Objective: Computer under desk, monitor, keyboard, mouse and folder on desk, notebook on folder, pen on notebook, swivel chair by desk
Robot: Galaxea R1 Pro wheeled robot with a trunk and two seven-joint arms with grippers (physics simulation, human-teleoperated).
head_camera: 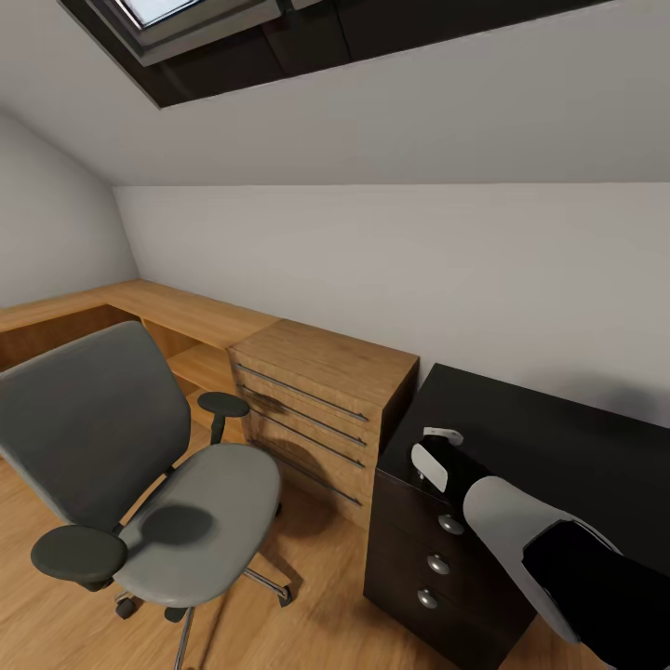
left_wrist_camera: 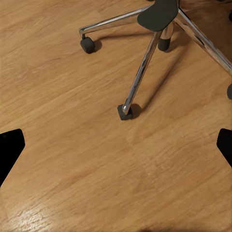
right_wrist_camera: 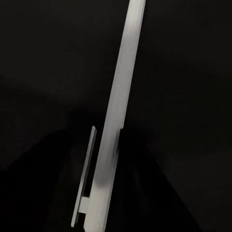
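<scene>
Head view: the grey swivel chair (head_camera: 140, 484) stands empty on the wood floor beside an oak chest of drawers (head_camera: 321, 409). Left wrist view: left claw (left_wrist_camera: 116, 150) spread open over the chair's chrome base (nothing held). Right wrist view: dark, a pale strip (right_wrist_camera: 113, 135); claw state unclear.

Attic room, sloped white ceiling (head_camera: 391, 112) with a skylight (head_camera: 177, 14) at top. White wall (head_camera: 419, 270). Oak plank floor (head_camera: 307, 614), glossy. Oak drawer chest (head_camera: 316, 409) against the wall, oak counter (head_camera: 177, 312) running into the corner. Dark cabinet (head_camera: 423, 549) with round knobs beside the chest.
</scene>
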